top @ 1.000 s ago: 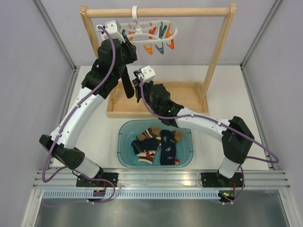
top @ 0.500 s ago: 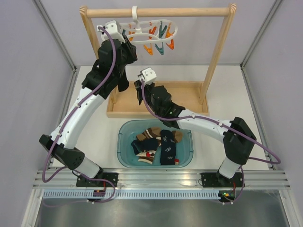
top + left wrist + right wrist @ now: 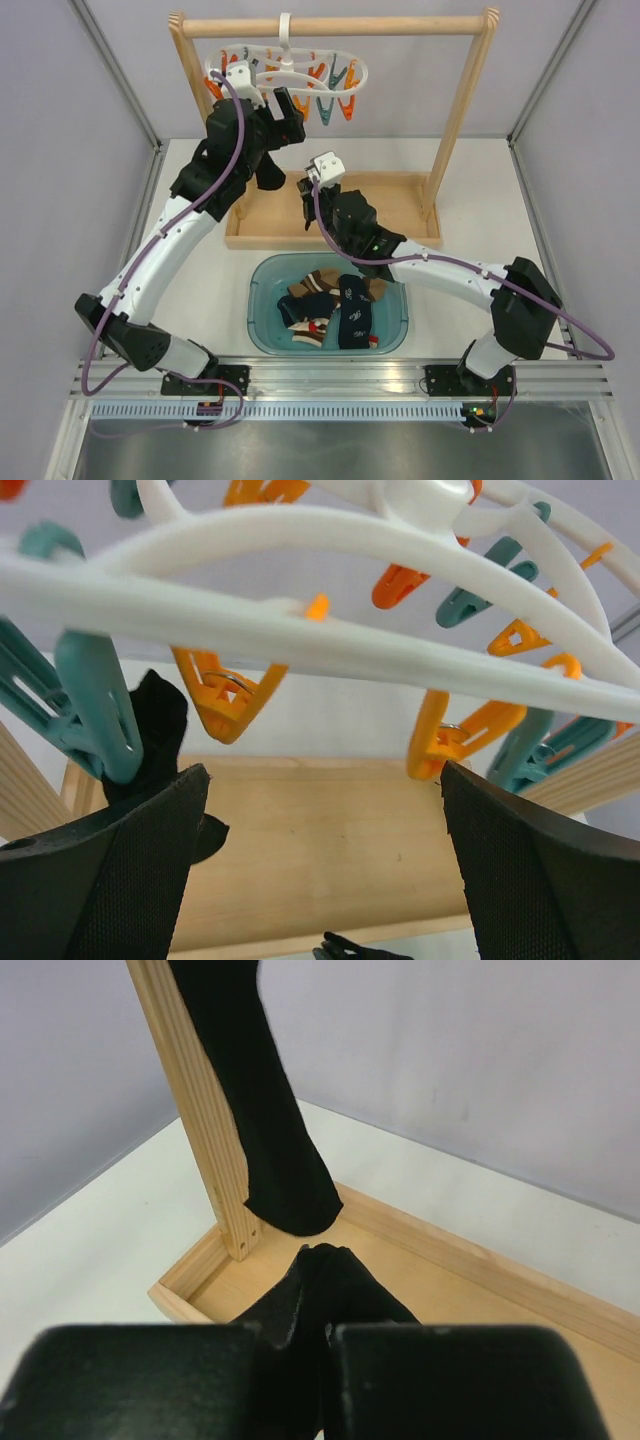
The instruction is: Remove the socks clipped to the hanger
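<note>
Now we hold our left gripper (image 3: 320, 820) wide, jaws standing apart just under the hanger (image 3: 300, 630). We judge this leaves room to reach the teal peg (image 3: 100, 710) at the left of the wrist frame, which pinches a clipped sock (image 3: 160, 730). Our right gripper (image 3: 318, 1345) is clamped on a second dark sock (image 3: 330, 1280) over the wooden tray (image 3: 500, 1320), presumably bound for the bin (image 3: 262, 320) at lower centre of the top view, where loose socks (image 3: 335, 305) lie.

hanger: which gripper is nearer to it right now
Left. The left gripper sits open just beneath the hanger among its pegs; the right gripper is lower, over the wooden tray, shut on a dark sock.
</note>
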